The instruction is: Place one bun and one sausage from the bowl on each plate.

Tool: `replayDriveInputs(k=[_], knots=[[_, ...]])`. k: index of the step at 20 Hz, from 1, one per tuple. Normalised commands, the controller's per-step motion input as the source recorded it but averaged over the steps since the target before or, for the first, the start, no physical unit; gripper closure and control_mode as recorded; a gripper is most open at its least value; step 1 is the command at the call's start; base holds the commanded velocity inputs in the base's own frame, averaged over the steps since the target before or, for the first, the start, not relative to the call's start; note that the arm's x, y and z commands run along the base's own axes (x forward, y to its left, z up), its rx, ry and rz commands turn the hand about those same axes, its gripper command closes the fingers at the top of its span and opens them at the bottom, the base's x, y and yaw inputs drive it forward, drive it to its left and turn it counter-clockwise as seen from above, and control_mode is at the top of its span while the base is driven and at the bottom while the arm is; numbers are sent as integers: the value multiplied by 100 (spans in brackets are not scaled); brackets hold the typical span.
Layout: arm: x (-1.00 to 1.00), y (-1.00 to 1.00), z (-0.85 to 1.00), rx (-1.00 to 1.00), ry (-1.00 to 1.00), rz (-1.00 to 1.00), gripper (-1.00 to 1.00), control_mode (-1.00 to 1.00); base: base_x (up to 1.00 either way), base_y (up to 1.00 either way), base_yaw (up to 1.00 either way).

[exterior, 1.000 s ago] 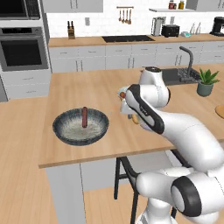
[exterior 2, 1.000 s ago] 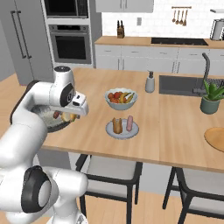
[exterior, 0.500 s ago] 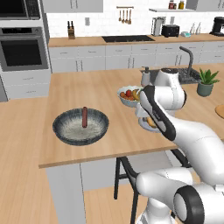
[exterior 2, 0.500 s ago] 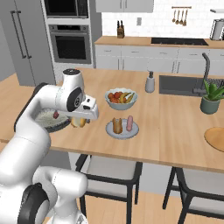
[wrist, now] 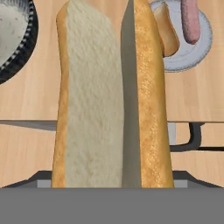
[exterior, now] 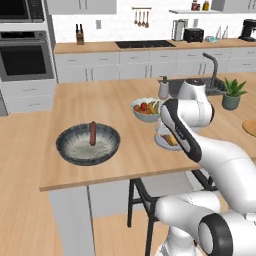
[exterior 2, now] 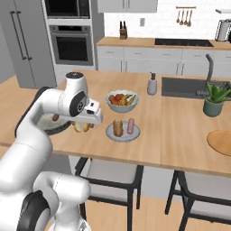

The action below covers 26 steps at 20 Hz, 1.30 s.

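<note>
Gripper (exterior 2: pixel 84 126) left of centre in the right base view, jaws spread wide around a bun (wrist: pixel 111 94) filling the middle of the hand view. Grey-blue plate (exterior 2: pixel 122 132) at centre holds another bun and a pink sausage (exterior 2: pixel 131 125). Dark sausage (exterior: pixel 92 133) lies in the bowl (exterior: pixel 88 145), frame left.

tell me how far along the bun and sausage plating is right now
About halfway. Done: the grey-blue plate holds a bun and a pale sausage. In hand: the tool carries a second bun over the counter, between the dark bowl and that plate. Left: set this bun on the wooden plate, then move the dark sausage lying in the bowl there.
</note>
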Motion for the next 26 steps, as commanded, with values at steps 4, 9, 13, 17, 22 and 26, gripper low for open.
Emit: replayDriveInputs(k=[4, 9, 13, 17, 22, 26], knots=[[0, 0, 0, 0, 0, 0, 100, 100, -8, -98, -3], [0, 0, 0, 0, 0, 0, 100, 100, 1, -100, 0], [0, 0, 0, 0, 0, 0, 100, 100, 6, -100, 0], [0, 0, 0, 0, 0, 0, 100, 100, 12, -98, 0], [0, 0, 0, 0, 0, 0, 100, 100, 16, -84, 0], [0, 0, 0, 0, 0, 0, 100, 100, 31, -51, 0]])
